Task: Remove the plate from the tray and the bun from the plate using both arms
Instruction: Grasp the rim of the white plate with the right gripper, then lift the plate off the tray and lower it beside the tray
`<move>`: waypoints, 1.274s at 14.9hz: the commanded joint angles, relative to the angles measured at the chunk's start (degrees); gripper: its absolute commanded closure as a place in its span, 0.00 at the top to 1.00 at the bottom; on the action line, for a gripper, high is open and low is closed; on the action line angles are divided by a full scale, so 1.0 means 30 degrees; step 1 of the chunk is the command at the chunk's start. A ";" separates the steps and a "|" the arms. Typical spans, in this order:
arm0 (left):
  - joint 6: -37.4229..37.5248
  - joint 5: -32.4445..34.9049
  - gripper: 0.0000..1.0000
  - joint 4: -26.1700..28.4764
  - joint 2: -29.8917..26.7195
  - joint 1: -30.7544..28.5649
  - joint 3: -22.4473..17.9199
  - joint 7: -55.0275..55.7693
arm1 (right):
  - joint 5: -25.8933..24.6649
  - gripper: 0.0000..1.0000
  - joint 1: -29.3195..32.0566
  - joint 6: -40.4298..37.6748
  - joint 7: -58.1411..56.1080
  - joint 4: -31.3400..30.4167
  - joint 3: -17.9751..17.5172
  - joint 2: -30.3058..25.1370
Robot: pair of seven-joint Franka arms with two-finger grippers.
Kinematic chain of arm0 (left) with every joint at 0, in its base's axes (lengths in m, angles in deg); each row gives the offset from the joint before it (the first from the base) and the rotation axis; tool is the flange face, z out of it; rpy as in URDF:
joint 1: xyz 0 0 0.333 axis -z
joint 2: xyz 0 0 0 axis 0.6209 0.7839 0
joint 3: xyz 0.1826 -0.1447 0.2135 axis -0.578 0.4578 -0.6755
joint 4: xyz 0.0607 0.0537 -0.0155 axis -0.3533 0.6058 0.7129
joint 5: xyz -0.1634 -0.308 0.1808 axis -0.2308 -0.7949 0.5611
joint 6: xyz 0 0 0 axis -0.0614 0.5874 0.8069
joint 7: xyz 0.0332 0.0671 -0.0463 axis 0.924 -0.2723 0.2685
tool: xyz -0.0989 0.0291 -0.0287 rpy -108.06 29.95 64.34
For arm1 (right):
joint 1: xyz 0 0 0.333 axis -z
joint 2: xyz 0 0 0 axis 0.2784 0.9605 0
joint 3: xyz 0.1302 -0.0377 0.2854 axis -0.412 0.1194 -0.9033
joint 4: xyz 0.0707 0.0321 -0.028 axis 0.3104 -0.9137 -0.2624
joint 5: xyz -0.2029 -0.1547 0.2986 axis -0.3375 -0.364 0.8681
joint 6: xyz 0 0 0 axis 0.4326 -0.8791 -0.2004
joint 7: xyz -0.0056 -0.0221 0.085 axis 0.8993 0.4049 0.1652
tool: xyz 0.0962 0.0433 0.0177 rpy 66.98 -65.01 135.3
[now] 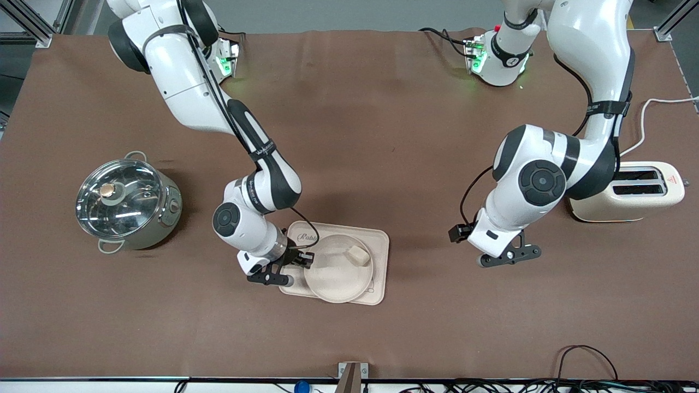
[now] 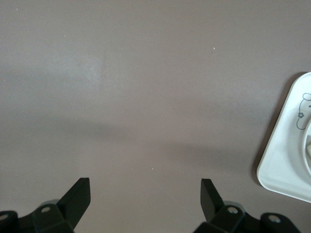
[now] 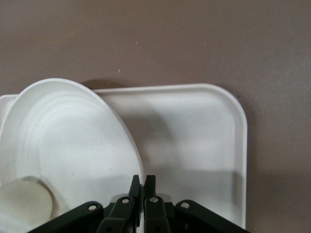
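The round cream-white plate [image 1: 337, 273] lies on the rectangular cream tray [image 1: 379, 240], its rim reaching over the tray's edge nearest the front camera. The small pale bun [image 1: 357, 255] sits in the plate. My right gripper [image 1: 297, 263] is shut on the plate's rim at the side toward the right arm's end of the table. In the right wrist view the gripper [image 3: 143, 182] pinches the rim of the plate [image 3: 68, 141], with the bun [image 3: 24, 204] and tray [image 3: 194, 145] showing. My left gripper [image 1: 508, 255] is open and empty over bare table; its wrist view shows the gripper [image 2: 143, 187] and a tray corner [image 2: 286, 160].
A steel pot with a glass lid [image 1: 128, 202] stands toward the right arm's end of the table. A cream toaster [image 1: 628, 191] stands toward the left arm's end. The brown table [image 1: 382, 136] spreads around them. Cables lie along the edge nearest the front camera.
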 commanded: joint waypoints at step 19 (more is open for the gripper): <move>0.1663 0.0276 1.00 0.4821 -0.5398 0.0230 0.4825 0.7251 | 0.1365 0.01 -0.2803 0.0658 -0.1557 -1.2860 -0.0800 -0.8574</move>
